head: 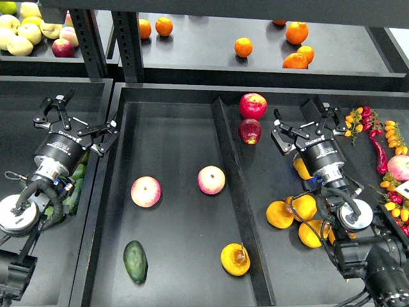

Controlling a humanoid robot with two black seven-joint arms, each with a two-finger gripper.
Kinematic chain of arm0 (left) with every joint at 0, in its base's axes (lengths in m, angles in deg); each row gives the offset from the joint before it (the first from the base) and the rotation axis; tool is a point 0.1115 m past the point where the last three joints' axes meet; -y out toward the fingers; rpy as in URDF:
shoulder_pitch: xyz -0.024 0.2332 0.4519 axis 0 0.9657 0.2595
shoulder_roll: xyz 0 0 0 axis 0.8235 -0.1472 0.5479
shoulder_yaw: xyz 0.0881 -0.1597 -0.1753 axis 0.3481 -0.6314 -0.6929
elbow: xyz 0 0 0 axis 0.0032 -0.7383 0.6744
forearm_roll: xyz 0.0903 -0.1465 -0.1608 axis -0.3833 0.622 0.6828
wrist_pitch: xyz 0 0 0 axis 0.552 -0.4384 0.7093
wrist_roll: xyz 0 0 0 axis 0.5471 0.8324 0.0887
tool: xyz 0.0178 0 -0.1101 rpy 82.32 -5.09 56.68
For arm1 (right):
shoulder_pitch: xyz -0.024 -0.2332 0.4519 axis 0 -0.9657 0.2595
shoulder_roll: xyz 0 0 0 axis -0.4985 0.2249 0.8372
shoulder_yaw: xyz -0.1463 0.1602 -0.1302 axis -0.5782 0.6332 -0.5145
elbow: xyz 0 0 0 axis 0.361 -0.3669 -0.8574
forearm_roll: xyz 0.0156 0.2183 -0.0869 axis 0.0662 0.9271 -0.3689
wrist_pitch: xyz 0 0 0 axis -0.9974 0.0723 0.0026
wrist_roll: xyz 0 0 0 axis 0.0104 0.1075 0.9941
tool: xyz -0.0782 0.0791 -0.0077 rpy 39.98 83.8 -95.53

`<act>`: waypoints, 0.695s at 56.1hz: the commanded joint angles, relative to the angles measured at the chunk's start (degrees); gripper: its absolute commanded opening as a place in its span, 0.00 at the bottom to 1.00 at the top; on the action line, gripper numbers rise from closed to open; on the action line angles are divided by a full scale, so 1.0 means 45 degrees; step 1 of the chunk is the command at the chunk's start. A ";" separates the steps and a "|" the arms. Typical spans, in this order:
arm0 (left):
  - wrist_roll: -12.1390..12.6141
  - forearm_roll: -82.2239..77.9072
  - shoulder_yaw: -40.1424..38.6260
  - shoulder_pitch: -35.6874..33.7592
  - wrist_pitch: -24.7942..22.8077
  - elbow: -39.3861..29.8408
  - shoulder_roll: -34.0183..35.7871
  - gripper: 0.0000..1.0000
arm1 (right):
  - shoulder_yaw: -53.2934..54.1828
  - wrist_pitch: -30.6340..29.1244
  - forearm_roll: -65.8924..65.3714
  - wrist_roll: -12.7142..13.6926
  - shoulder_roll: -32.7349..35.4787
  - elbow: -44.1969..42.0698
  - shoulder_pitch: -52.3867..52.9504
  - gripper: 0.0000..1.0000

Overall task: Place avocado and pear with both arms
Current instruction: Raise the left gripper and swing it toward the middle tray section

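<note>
Avocado [135, 261] and pear [235, 259] lie apart in tray [172, 128] | left gripper [80, 118] – spread empty | right gripper [305, 121] – spread empty

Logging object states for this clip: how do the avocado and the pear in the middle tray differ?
The avocado is dark dull green; the pear is golden yellow-orange. The avocado is elongated, the pear roundish. The pear shows a brownish patch and thin stem; the avocado's skin looks plain. Both lie loose near the tray's front edge, neither touched by any fingers.
</note>
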 commanded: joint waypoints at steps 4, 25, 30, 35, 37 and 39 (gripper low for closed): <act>0.0249 0.0118 -0.0322 -0.0051 -0.0214 0.0011 0.0000 1.00 | -0.0036 0.0000 0.0016 0.0025 0.0001 -0.0077 -0.0007 1.00; -0.0063 0.0118 -0.0263 -0.0285 -0.1191 0.0245 0.0000 1.00 | 0.0061 0.0000 0.0016 0.0005 0.0001 -0.0018 -0.0046 1.00; -0.0024 0.0118 -0.0244 -0.0363 -0.1210 0.0323 0.0000 1.00 | 0.0022 0.0000 0.0016 0.0005 0.0001 -0.0096 -0.0027 1.00; 0.0015 0.0137 -0.0244 -0.0480 -0.1211 0.0323 0.0000 1.00 | -0.0016 0.0000 -0.0003 0.0005 0.0001 -0.0136 -0.0027 1.00; 0.0035 0.0137 -0.0244 -0.0500 -0.1211 0.0323 0.0000 1.00 | -0.0017 0.0000 0.0016 0.0005 0.0001 -0.0136 -0.0027 1.00; 0.0035 0.0137 -0.0244 -0.0539 -0.1211 0.0323 0.0000 1.00 | -0.0017 0.0000 0.0016 0.0005 0.0001 -0.0116 -0.0027 1.00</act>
